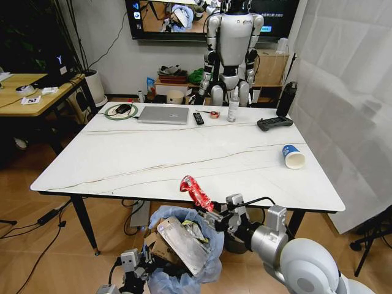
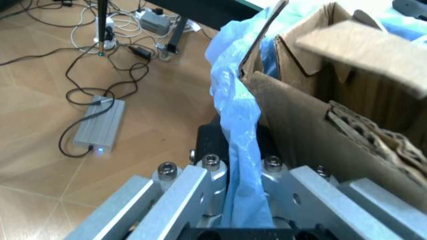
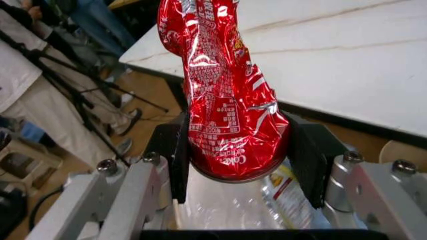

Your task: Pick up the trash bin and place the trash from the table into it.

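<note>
Hovering at lower center of the head view, the right gripper pinches a crushed red can, its long axis slanting up-left, directly above the trash bin. Low in the frame, the left gripper clamps the bin's blue bag below the table edge. A paper cup lies at right on the tabletop.
</note>
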